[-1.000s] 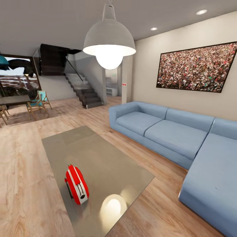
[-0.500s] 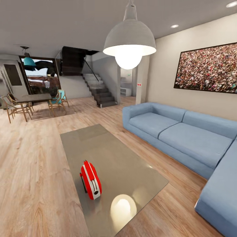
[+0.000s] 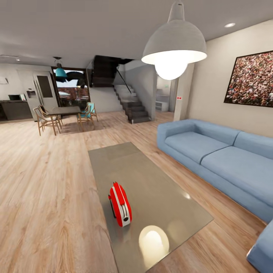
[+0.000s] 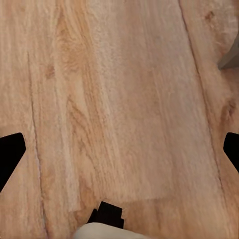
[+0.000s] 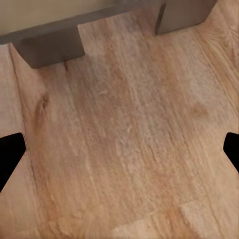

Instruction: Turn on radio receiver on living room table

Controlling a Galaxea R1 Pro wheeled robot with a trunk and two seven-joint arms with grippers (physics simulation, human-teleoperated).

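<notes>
- Light wood floor [image 3: 45, 182] runs through the living room, with the blue sofa [image 3: 212, 151] on one side and the white lamp [image 3: 174, 41] hanging overhead.
- Compared with a second ago my whole view has swung: the dining table and chairs [image 3: 62, 113] now show far off and the wall picture [image 3: 252, 79] has slid toward the edge. That is my head or base turning, not the things moving.
- The radio [image 3: 120, 204] stands on its edge on the grey table [image 3: 159, 189], near the end closest to me, now nearer the middle of my view. I judge I am lining up on it, with the reach not yet begun.
- My left gripper [image 4: 119, 149] hangs over bare floor, fingertips [image 4: 10, 152] spread wide, holding nothing.
- My right gripper [image 5: 119, 149] is spread just as wide and empty above the floor, with grey table legs [image 5: 50, 47] ahead of it.
</notes>
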